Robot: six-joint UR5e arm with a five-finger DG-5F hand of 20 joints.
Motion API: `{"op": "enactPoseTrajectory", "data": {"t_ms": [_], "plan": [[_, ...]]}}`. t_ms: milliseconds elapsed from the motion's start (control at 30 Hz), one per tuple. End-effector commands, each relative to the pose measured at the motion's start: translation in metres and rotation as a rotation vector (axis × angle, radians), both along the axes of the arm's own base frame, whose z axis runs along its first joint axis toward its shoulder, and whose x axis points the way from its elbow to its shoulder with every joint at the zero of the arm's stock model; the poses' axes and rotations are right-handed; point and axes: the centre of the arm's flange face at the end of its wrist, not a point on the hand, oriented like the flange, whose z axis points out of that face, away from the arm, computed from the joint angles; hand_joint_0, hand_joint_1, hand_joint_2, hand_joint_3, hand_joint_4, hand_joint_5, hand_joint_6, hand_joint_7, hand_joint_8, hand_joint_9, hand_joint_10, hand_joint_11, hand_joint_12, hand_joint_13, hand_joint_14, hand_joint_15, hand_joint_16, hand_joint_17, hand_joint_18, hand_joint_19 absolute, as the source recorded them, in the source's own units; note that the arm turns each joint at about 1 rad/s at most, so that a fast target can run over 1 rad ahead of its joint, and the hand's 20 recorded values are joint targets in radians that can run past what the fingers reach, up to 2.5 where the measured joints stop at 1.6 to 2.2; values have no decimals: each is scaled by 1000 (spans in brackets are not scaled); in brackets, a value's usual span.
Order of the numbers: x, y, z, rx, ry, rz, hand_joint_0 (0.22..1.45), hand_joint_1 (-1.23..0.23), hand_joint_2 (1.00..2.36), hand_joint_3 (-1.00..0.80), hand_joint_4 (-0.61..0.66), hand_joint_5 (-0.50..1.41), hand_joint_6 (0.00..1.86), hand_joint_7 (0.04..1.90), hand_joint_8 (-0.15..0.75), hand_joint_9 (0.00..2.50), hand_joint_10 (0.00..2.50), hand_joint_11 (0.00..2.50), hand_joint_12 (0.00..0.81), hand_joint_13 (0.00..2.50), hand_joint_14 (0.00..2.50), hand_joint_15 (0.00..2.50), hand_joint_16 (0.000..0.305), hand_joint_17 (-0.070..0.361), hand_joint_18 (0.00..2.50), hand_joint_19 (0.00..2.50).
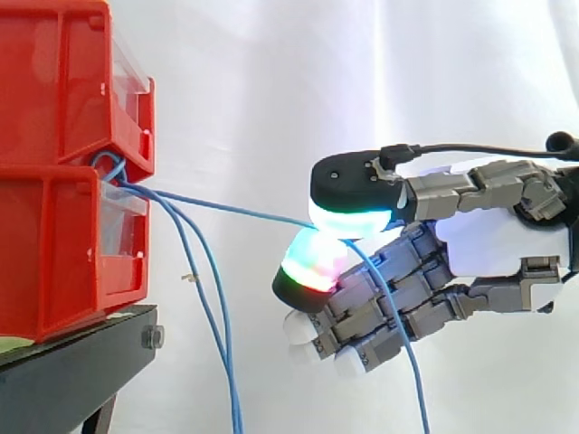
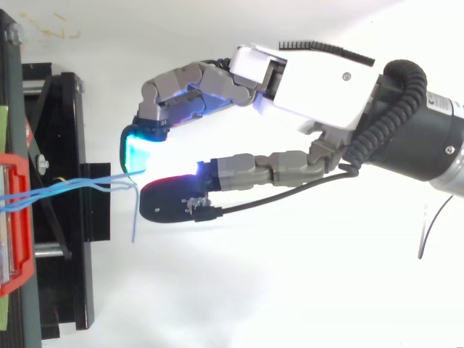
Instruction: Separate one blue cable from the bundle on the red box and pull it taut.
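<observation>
Several thin blue cables come out between the two stacked red bins (image 1: 54, 244) at the left. One blue cable (image 1: 226, 208) runs nearly straight, sloping slightly down, from the bins to my hand (image 1: 493, 240). It is pinched between the cyan-green thumb pad (image 1: 353, 215) and a red-green fingertip (image 1: 312, 262). Past the pinch it drops over the curled fingers toward the bottom edge. Two other blue cables (image 1: 213, 307) hang slack below the bins. From above, the hand (image 2: 312, 80) reaches in from the right and the cable (image 2: 72, 187) meets its tips.
The bins rest on a black stand (image 1: 72, 371) whose frame (image 2: 65, 217) lies under the cables in the top view. A red bin edge (image 2: 18, 217) shows at the left. A white curtain hangs behind, with open space between bins and hand.
</observation>
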Motion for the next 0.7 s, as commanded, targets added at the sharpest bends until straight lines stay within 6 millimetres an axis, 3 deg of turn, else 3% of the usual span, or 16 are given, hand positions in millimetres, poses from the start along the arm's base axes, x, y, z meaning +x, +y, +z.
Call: {"op": "enactPoseTrajectory", "data": {"t_ms": [0, 200, 267, 667], "plan": [[0, 1, 3, 12, -9, 2, 607, -709, 1022, -56, 239, -139, 764, 1015, 338, 688, 8, 301, 391, 489, 6, 169, 46, 103, 489, 197], [-5, -1, 32, 6, -42, 1, 605, -732, 1021, -61, 250, -142, 764, 1024, 338, 687, 8, 302, 393, 488, 6, 171, 46, 104, 490, 199], [-6, 0, 37, 0, -47, 2, 602, -798, 1020, -70, 270, -148, 763, 1041, 341, 685, 10, 318, 397, 488, 7, 169, 47, 105, 493, 197], [-6, -1, 37, -5, -46, -2, 586, -815, 1020, 2, 259, -160, 824, 924, 360, 718, 8, 341, 411, 508, 5, 169, 49, 111, 527, 187]]}}
